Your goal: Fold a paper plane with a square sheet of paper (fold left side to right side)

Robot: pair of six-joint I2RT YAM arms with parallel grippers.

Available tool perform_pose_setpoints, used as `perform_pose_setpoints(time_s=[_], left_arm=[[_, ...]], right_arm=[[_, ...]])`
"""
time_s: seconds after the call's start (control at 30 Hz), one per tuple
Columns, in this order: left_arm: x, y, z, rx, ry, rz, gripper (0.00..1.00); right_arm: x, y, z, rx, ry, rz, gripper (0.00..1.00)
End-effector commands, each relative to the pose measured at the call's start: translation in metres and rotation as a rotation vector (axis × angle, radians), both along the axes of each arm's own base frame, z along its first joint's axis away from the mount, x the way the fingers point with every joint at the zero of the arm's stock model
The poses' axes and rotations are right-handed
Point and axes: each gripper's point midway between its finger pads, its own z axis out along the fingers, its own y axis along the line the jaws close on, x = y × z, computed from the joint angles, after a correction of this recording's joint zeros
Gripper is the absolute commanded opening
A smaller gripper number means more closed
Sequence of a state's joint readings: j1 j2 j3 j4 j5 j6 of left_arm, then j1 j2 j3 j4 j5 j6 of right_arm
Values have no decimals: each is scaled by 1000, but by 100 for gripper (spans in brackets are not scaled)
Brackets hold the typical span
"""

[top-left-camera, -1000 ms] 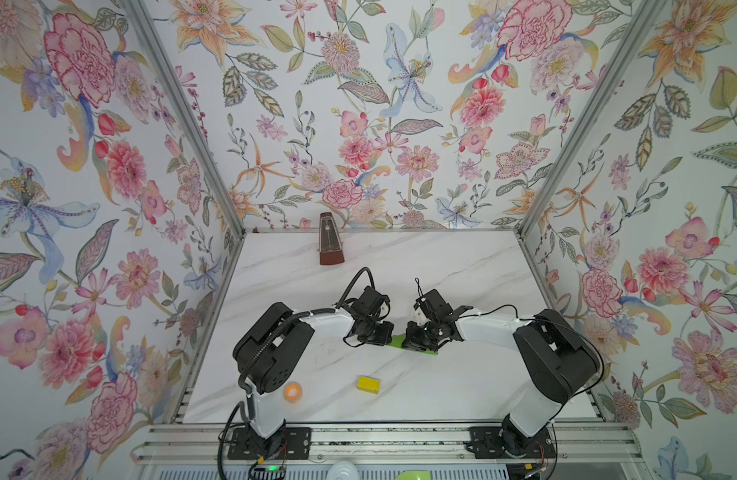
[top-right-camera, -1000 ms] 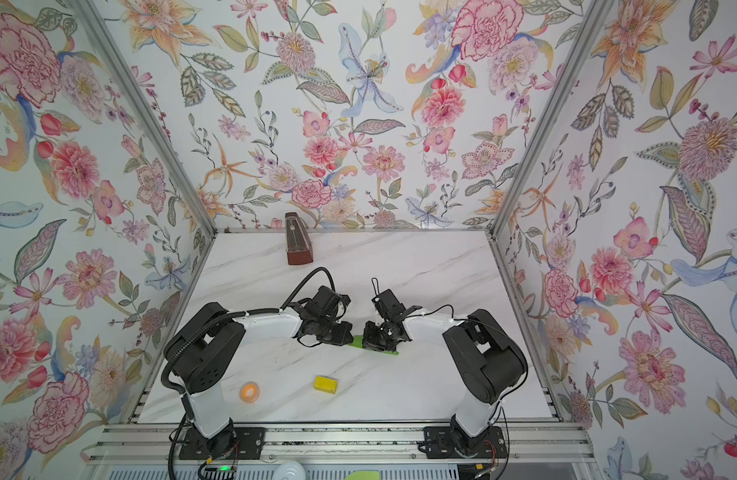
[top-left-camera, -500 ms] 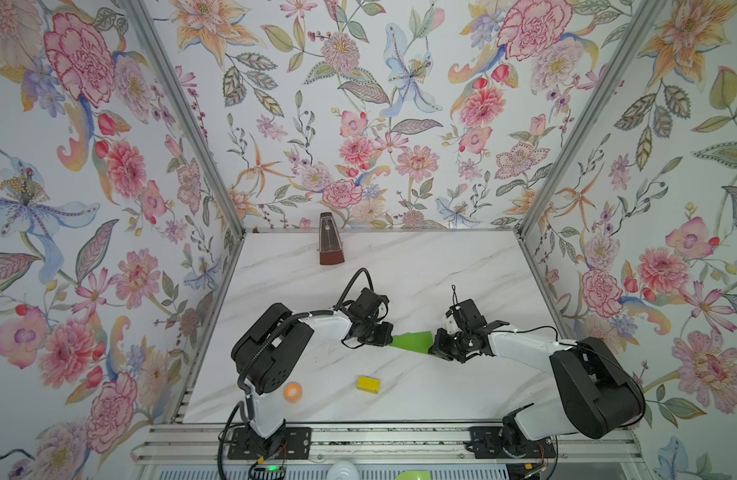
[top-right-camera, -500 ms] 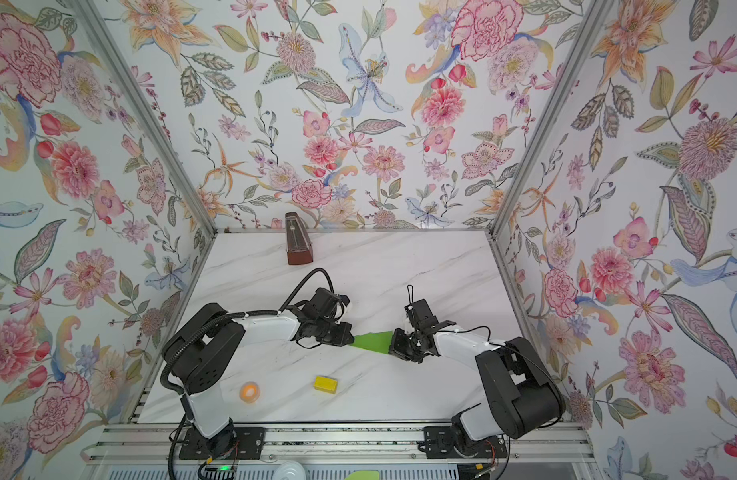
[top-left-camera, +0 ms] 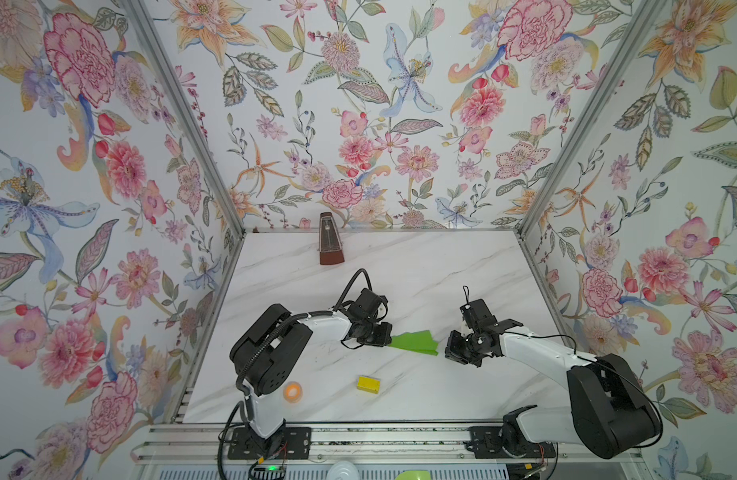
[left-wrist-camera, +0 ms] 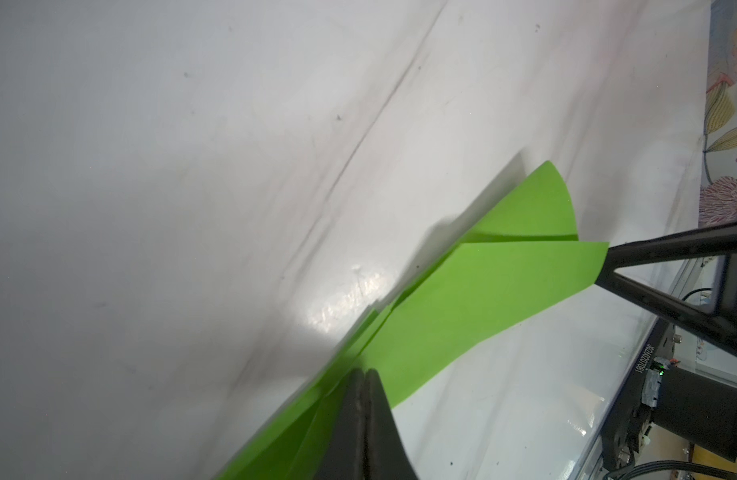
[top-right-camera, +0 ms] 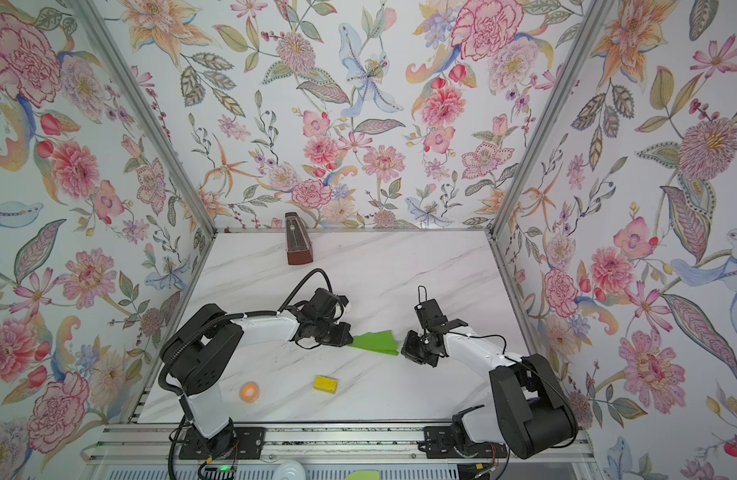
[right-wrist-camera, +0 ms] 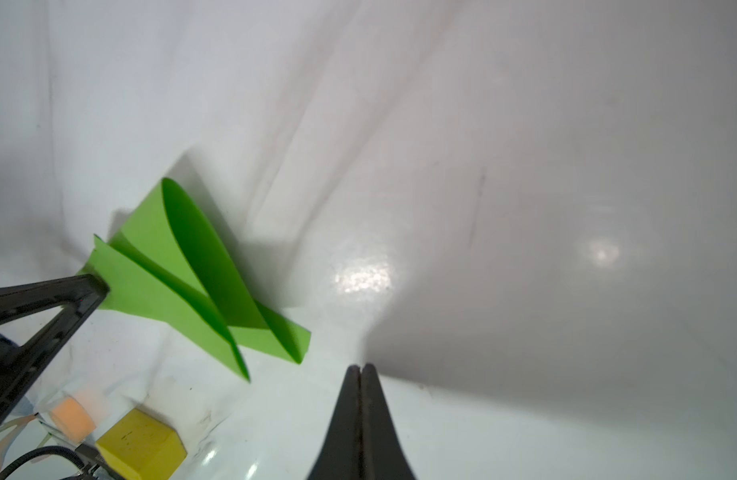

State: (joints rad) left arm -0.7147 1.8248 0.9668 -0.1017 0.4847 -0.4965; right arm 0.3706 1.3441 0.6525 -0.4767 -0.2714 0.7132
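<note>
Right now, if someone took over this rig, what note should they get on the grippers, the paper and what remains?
Left gripper: shut, tips on the paper plane's narrow end; pinching or only pressing, cannot tell.
Right gripper: shut, empty, just off the wide end.
Plane: on the table between both grippers.
Done: paper is folded into a dart with wings.
Left: probably more handling of the paper before backing off; one wing curls up, maybe press it.
</note>
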Motion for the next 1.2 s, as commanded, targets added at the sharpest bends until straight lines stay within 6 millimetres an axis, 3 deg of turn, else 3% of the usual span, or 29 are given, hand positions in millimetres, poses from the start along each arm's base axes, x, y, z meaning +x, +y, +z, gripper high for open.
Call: perform_pose_setpoints(time_s=[0.0, 0.13, 0.23, 0.5, 0.67, 0.8, 1.03, 1.17], left_arm=[[3, 1, 30, -18, -67, 16, 12], [19, -4, 74, -69, -195, 16, 24], [27, 0, 90, -62, -270, 31, 30], [44, 23, 94, -32, -318, 85, 38], [52, 36, 89, -5, -330, 122, 40], [55, 37, 88, -4, -337, 120, 41], [50, 35, 79, -6, -314, 88, 41], [43, 31, 71, -26, -278, 65, 41]], right_arm=[[23, 9, 40, 25, -116, 49, 11], [48, 33, 74, 126, -239, 119, 25], [58, 52, 85, 199, -259, 169, 33], [63, 97, 62, 235, -163, 284, 38], [49, 118, 43, 207, -111, 337, 39], [18, 131, 29, 181, -65, 381, 40], [-38, 129, 5, 139, -26, 388, 45], [-49, 125, 5, 125, -37, 354, 50]])
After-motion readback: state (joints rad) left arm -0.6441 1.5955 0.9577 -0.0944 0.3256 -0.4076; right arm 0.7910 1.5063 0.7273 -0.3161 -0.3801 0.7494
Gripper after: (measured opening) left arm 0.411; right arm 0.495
